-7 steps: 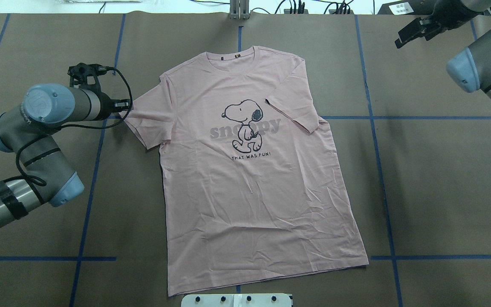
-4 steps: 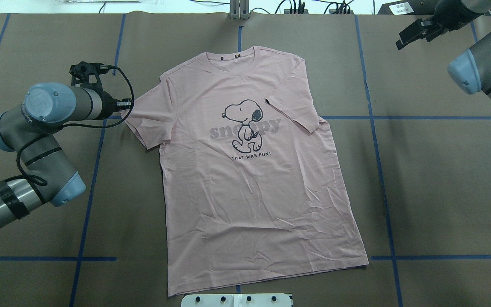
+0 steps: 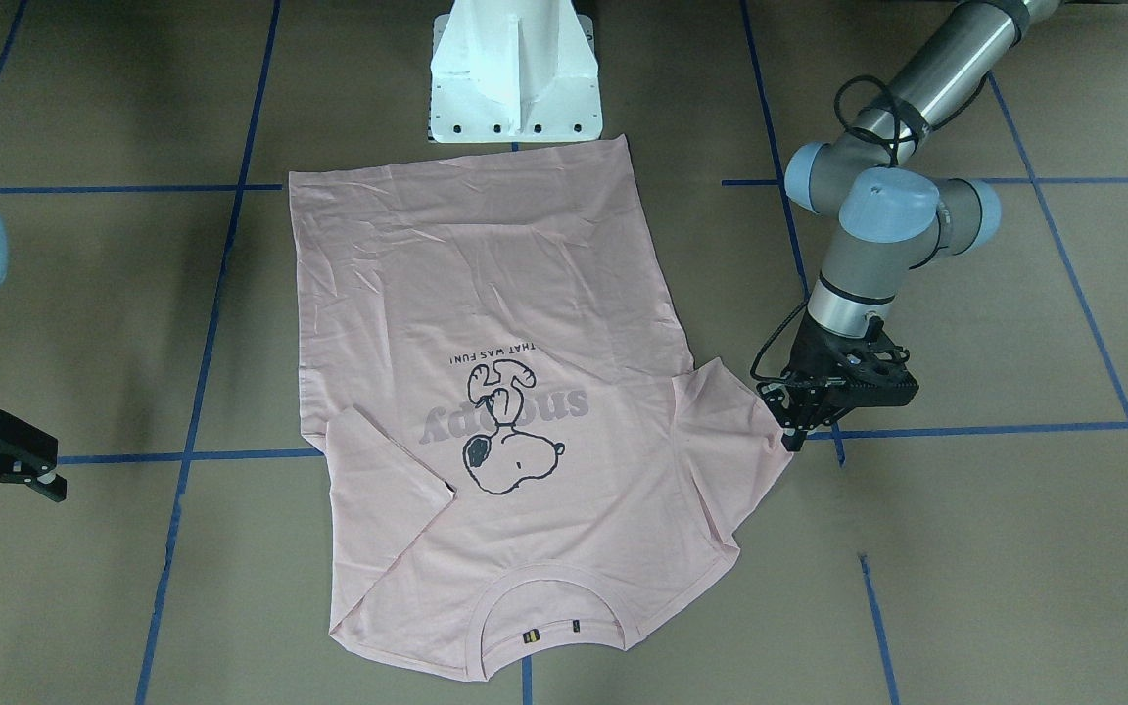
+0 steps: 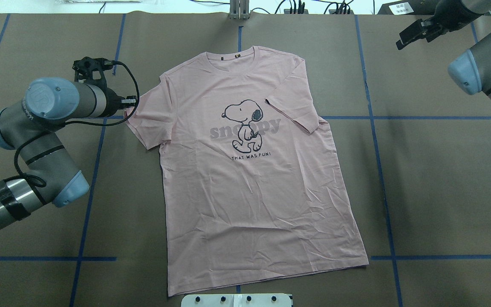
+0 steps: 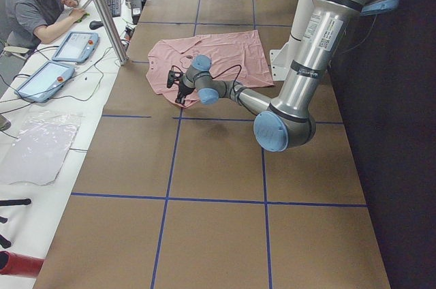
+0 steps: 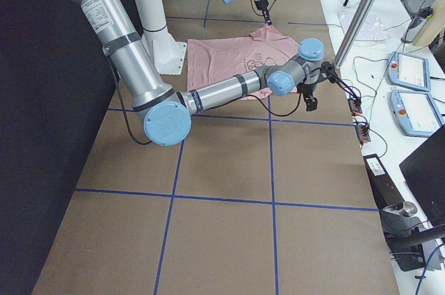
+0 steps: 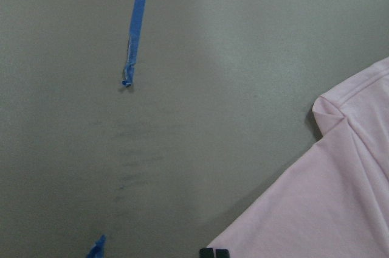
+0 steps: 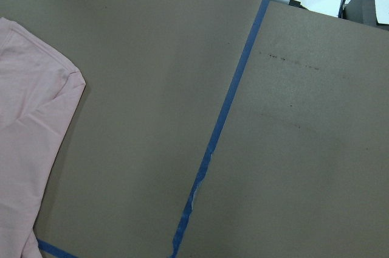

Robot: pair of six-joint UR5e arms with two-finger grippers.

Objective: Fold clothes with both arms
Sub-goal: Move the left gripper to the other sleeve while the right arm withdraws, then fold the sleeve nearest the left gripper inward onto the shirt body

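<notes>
One pink T-shirt, print "snoopy", "THAT WAS FUN!"; left gripper pinching sleeve edge, right gripper spread open.

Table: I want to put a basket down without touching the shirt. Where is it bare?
Widest bare stretch: the table between the T-shirt and the right arm. Another lies nearer the robot, between the left arm and the shirt's lower half. Crowded: the left claw at the sleeve edge; the right claw over the far right corner.
</notes>
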